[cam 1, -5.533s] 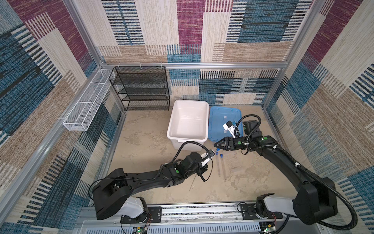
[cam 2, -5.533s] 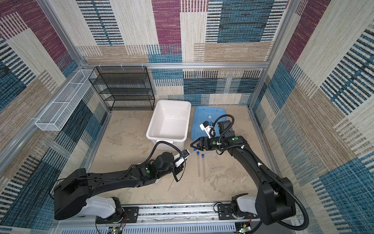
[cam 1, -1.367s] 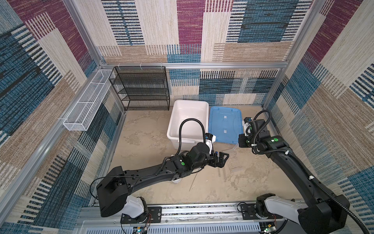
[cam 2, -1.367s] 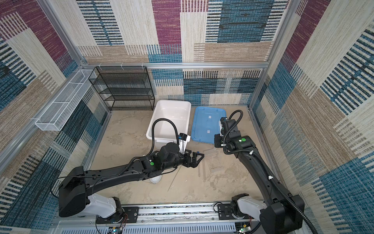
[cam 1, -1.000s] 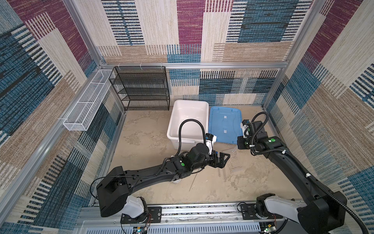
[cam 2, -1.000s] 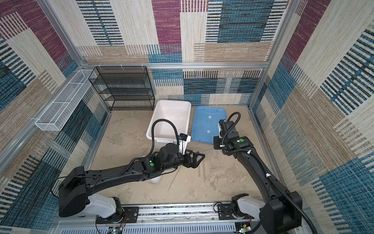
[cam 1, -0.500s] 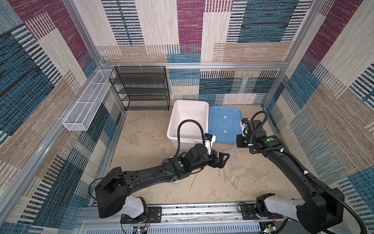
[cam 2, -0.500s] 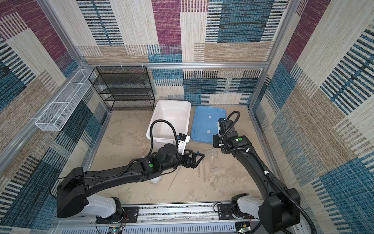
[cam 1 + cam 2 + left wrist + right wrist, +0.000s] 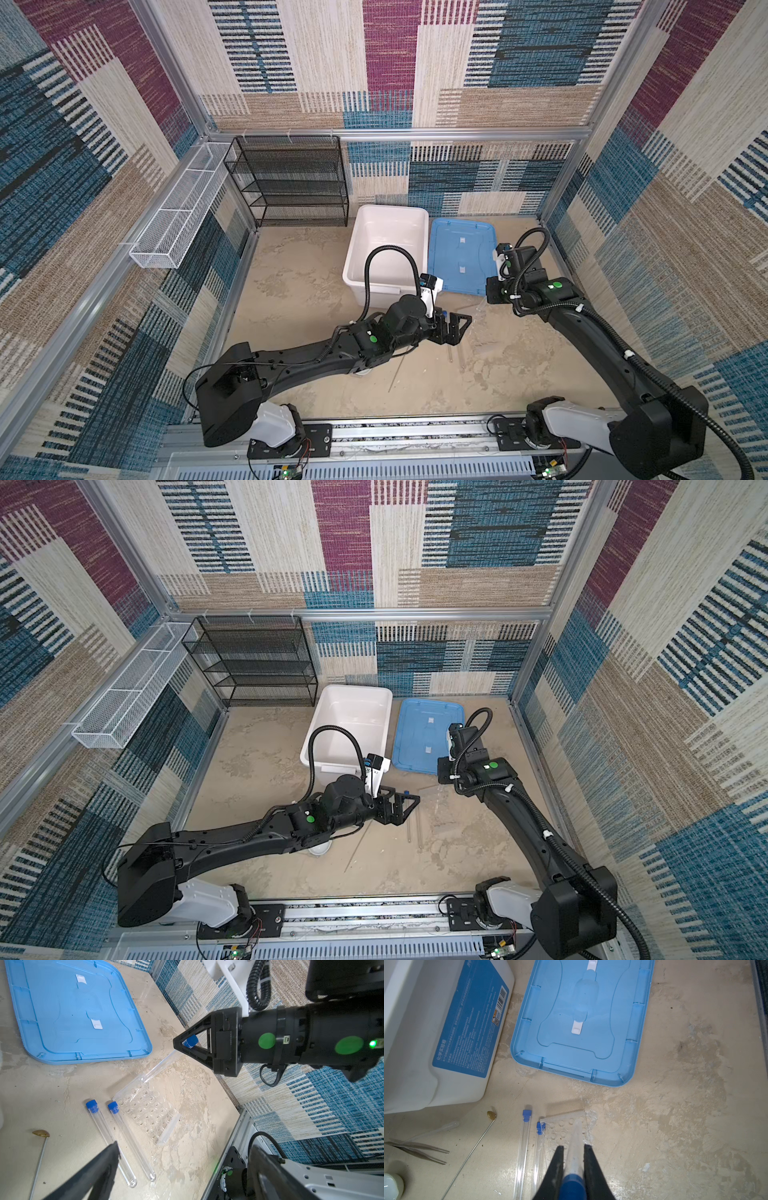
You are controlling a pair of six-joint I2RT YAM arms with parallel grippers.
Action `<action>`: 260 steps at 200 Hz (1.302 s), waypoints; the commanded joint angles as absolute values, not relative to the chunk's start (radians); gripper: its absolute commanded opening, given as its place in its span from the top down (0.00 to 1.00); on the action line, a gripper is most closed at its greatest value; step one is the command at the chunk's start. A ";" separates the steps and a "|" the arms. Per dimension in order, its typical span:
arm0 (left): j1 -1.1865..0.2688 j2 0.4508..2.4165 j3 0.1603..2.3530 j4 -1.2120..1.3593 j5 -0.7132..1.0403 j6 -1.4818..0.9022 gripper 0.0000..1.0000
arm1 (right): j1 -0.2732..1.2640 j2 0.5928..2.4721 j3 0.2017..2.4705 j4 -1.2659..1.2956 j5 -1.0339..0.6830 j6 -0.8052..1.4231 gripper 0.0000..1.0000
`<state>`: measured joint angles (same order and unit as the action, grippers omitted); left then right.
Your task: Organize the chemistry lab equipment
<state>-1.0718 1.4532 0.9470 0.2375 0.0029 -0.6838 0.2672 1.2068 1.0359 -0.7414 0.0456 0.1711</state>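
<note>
Sandy beige surface (image 9: 299,282) fills the floor of a stall walled in woven blue, tan and plum panels.

Nearest, at about 6 o'clock of the middle, the small white round dish (image 9: 320,849) peeks from under the left arm. The right wrist view shows the metal tweezers (image 9: 419,1150) and clear dropper (image 9: 436,1131) lying close by it. The long thin spoon-tipped rod (image 9: 473,1147) lies flat at 9 o'clock of the two loose tubes (image 9: 133,1142). These rest side by side, blue caps toward the far wall.

Above their capped ends hangs the left hand (image 9: 459,330), its fingers spread wide and holding nothing. Just at 3 o'clock of the tubes sits the clear tube rack (image 9: 149,1111), low on the surface, with no tube standing in it.

Over the rack the right hand (image 9: 572,1148) is clamped on the third tube (image 9: 162,1064) at its blue cap. That tube is tilted, its closed end aimed down at the rack's far corner holes. I cannot tell whether the tip has entered a hole.

Farther off, the white tub (image 9: 352,249) sits at 12 o'clock, with nothing visible inside. Its blue lid (image 9: 461,253) lies flat at 1 o'clock and the black mesh shelf (image 9: 291,183) stands at 11 o'clock.

By my reading the job has barely begun. One tube is on its way into the rack. Two tubes, tweezers, dropper, rod and dish remain loose.
</note>
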 commanded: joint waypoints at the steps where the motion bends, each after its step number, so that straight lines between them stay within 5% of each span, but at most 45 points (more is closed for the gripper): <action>1: -1.072 1.458 0.952 0.252 -0.005 -0.678 0.01 | 0.267 1.208 1.038 -0.741 0.061 0.162 0.84; 260: -1.072 1.443 0.925 0.265 -0.019 -0.681 0.01 | 0.267 1.263 1.007 -0.693 0.028 0.176 0.81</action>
